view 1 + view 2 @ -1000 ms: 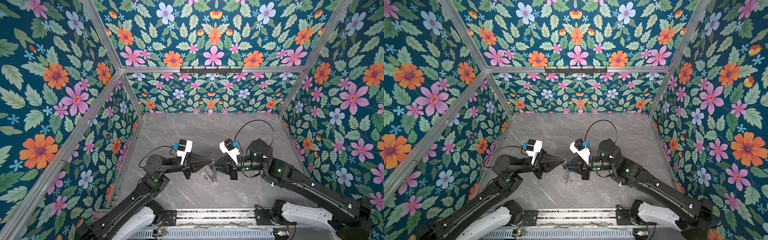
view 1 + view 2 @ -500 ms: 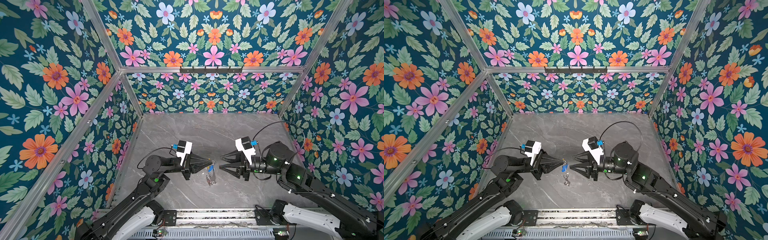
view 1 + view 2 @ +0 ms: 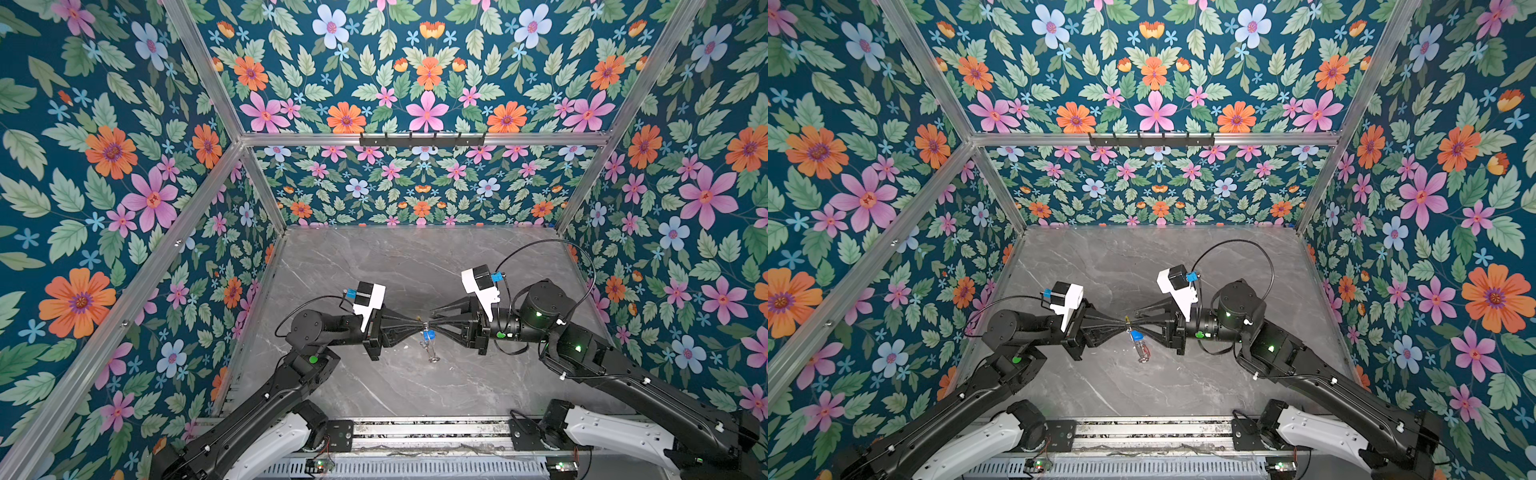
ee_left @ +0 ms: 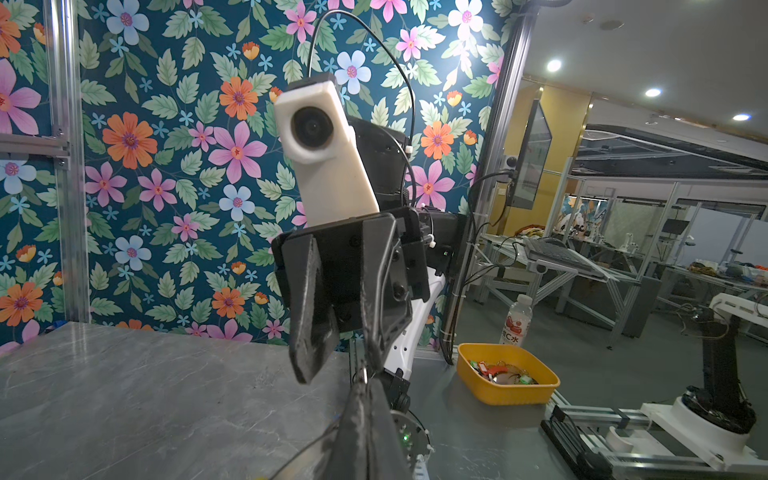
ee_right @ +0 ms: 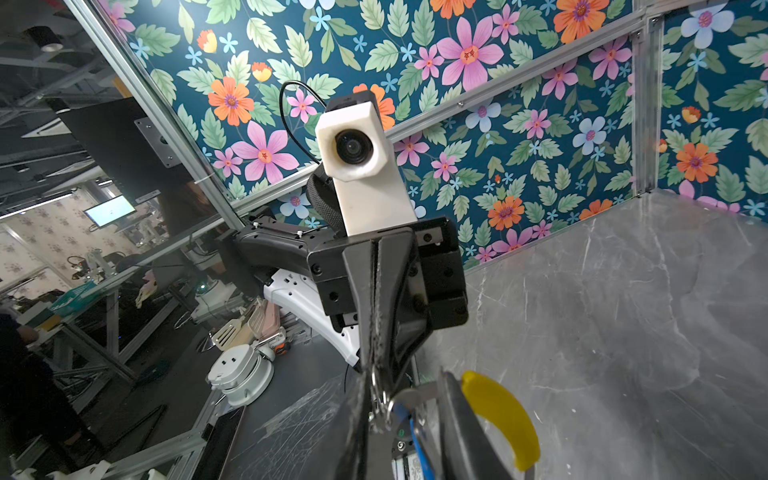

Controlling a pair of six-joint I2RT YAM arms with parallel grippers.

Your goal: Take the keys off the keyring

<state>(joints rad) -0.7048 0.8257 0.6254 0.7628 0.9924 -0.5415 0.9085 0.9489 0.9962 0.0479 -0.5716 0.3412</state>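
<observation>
Above the grey marbled surface [image 3: 374, 270], about midway between its left and right edges and nearer the front edge than the back, the two claws met tip to tip in both top views. The left claw [image 3: 417, 322] [image 3: 1122, 321] was pressed together on the top of the keyring [image 3: 433, 354] [image 3: 1143, 354], which hung edge-on below the tips; whether its lower rim touched the surface could not be told. A speck of the ring's yellow segment [image 3: 420, 319] showed right at the pinch, and in the right wrist view that yellow segment [image 5: 505, 415] curved off just beside one finger of the right claw. The blue tag [image 3: 431, 333] [image 3: 1133, 335] hung just under the meeting tips, with the keys [image 3: 427, 344] in a small silvery bunch beneath it, too small to tell one from the other. The right claw [image 3: 433, 320] [image 3: 1137, 321] stood partly spread: the left wrist view showed a clear gap between its fingers [image 4: 309, 328], and the right wrist view showed them on either side of a small split ring [image 5: 380, 399] and the blue tag [image 5: 415, 432]. Whether they pressed on anything could not be told. In that same view the left claw [image 5: 376, 361] faced the camera with its fingers flat together. Off the surface, outside the frame, a yellow bin [image 4: 505, 392] of tagged keys sat near a bottle [image 4: 515, 320].
</observation>
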